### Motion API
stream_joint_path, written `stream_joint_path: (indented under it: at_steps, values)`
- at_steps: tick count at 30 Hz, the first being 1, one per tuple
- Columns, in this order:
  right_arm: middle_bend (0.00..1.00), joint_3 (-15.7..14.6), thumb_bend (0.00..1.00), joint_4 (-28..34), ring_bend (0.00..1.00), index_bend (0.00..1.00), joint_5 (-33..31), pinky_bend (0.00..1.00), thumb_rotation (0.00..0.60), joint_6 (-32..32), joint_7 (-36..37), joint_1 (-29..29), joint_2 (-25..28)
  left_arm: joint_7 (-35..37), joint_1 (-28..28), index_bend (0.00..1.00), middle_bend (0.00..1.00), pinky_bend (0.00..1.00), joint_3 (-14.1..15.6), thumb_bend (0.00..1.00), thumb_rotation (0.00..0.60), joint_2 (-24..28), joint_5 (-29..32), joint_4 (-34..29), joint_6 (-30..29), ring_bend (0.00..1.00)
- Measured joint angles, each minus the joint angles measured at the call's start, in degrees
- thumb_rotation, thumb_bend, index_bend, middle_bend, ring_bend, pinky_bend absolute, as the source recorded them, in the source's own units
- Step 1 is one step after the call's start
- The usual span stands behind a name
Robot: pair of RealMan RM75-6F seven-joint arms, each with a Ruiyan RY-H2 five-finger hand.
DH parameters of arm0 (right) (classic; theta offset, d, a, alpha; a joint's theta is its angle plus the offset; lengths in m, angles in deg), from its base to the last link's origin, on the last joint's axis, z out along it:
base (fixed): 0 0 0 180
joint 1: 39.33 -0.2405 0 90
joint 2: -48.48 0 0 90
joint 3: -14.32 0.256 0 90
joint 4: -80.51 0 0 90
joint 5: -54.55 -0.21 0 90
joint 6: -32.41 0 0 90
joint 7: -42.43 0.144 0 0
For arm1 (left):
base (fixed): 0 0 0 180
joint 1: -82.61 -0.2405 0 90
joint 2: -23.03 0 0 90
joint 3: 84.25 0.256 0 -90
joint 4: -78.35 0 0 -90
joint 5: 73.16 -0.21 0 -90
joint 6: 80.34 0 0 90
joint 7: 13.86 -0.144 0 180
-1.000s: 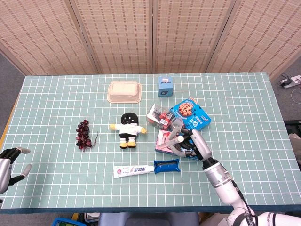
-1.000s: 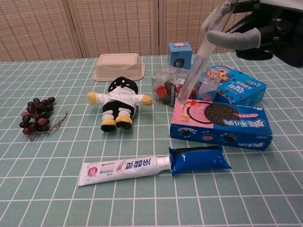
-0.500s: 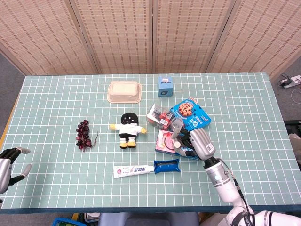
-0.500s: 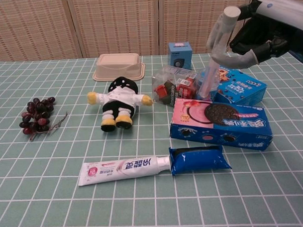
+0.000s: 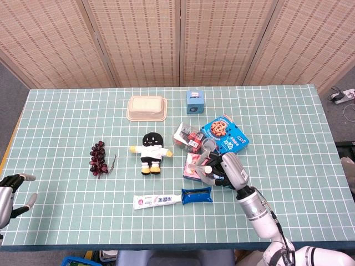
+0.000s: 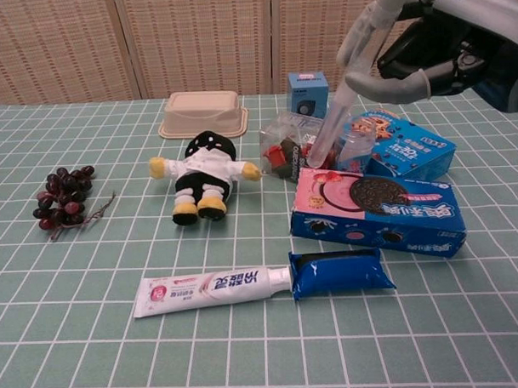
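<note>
My right hand (image 6: 424,48) hangs above the Oreo box (image 6: 374,209), fingers spread and holding nothing; one long finger (image 6: 329,128) slants down toward the clear plastic cup (image 6: 353,144), and whether it touches I cannot tell. The cup stands just behind the Oreo box, wedged between the clear snack bag (image 6: 293,148) and the blue cookie box (image 6: 404,146). I judge it light, thin-walled and slick, so it would buckle under a hard squeeze and skid away from a sideways poke; the rim or upper wall, thumb opposite fingers, looks like the place to take it. From the head view my right hand (image 5: 228,169) covers the far end of the Oreo box (image 5: 192,166), with the cup only a blur at my fingertips. My left hand (image 5: 10,195) rests open at the near left table edge, well apart from everything, the grapes (image 5: 99,158) nearest
</note>
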Motion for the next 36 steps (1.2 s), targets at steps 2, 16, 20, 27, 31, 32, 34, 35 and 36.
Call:
stream_joint_path:
  at_steps: [2, 16, 20, 27, 31, 32, 34, 35, 36]
  values:
    - [1.00, -0.36, 0.55, -0.51, 1.00, 0.77, 1.11, 1.00, 0.600, -0.10, 5.05, -0.35, 0.30, -0.04, 0.03, 0.47, 0.39, 0.53, 0.02, 0.32, 0.600, 0.01, 0.03, 0.00, 0.11, 0.36]
    - [1.00, -1.20, 0.55, -3.41, 1.00, 0.77, 1.61, 1.00, 0.600, 1.24, -17.00, -0.24, -0.58, -0.27, 0.05, 0.47, 0.39, 0.53, 0.01, 0.32, 0.600, 0.01, 0.14, -0.09, 0.20, 0.36]
    - [1.00, -1.14, 0.55, -3.29, 1.00, 0.77, 0.83, 1.00, 0.600, 1.59, -25.37, 0.01, -1.17, 0.00, 0.02, 0.47, 0.39, 0.53, 0.07, 0.32, 0.600, 0.09, -0.01, -0.17, 0.15, 0.36]
    - [1.00, -0.61, 0.54, -1.74, 1.00, 0.77, -0.51, 1.00, 0.600, 1.69, -17.33, 0.30, -1.04, 0.18, 0.02, 0.47, 0.39, 0.53, 0.09, 0.32, 0.600, 0.22, -0.03, -0.17, 0.20, 0.36]
    - [1.00, 0.27, 0.53, -0.46, 1.00, 0.77, -1.46, 1.00, 0.600, 1.91, -7.08, 0.52, -0.69, 0.36, 0.01, 0.47, 0.39, 0.53, 0.13, 0.32, 0.600, 0.30, -0.04, -0.26, 0.23, 0.36]
    - [1.00, 0.59, 0.53, -0.15, 1.00, 0.77, -1.73, 1.00, 0.600, 2.03, -4.85, 0.58, -0.59, 0.43, 0.00, 0.47, 0.39, 0.53, 0.14, 0.32, 0.600, 0.36, -0.04, -0.31, 0.25, 0.36]
    - [1.00, 1.65, 0.52, 0.53, 1.00, 0.77, -2.43, 1.00, 0.600, 2.53, -0.64, 0.73, -0.36, 0.48, -0.01, 0.47, 0.39, 0.53, 0.14, 0.32, 0.600, 0.43, -0.03, -0.36, 0.23, 0.36]
    - [1.00, 2.12, 0.52, 0.73, 1.00, 0.77, -2.67, 1.00, 0.600, 2.84, 0.43, 0.79, -0.28, 0.52, -0.02, 0.47, 0.39, 0.53, 0.13, 0.32, 0.600, 0.44, -0.02, -0.37, 0.22, 0.36]
    - [1.00, 2.74, 0.52, 0.99, 1.00, 0.77, -2.97, 1.00, 0.600, 3.33, 1.10, 0.86, -0.20, 0.53, -0.02, 0.47, 0.39, 0.53, 0.12, 0.32, 0.600, 0.44, 0.02, -0.35, 0.24, 0.36]
